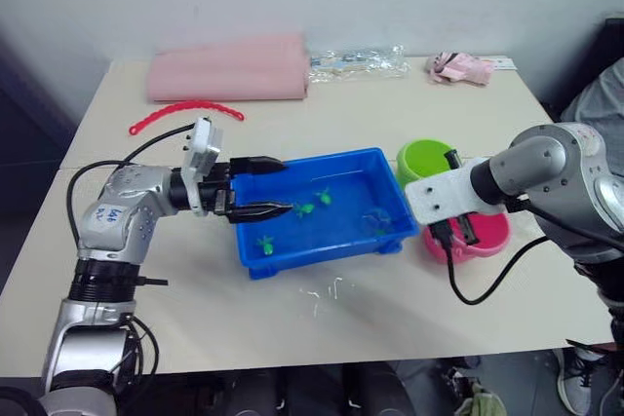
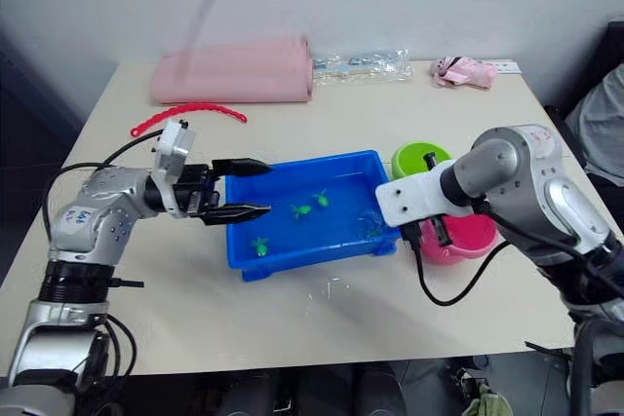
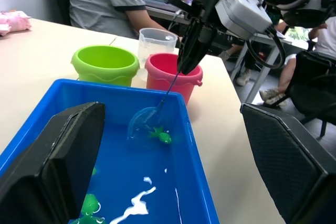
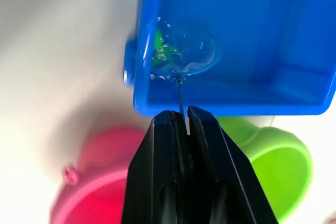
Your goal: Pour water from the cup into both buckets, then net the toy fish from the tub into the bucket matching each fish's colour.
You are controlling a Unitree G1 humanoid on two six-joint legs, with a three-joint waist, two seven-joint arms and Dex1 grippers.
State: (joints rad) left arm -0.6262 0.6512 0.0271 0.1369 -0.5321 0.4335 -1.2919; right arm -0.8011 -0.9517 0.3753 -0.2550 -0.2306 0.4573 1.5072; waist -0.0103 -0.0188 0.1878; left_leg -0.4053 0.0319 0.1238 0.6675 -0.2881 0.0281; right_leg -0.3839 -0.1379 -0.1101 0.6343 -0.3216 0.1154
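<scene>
Glossy blue plastic tub (image 1: pixel 343 241); glossy plastic buckets (image 3: pixel 105 64); matt tabletop (image 1: pixel 390 319).

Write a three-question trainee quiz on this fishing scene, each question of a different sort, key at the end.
1. True or false: the right hand is shut on the handle of the net.
2. Where is the net's hoop right now?
A. over the pink bucket
B. down in the tub, at a green fish
C. lying on the table
3. Fill in: the left hand is ____ and holds nothing, its fingers at the tub's end far from the buckets.

Key
1. True.
2. B. The hoop sits at the tub's end nearest the pink bucket.
3. open
</scene>
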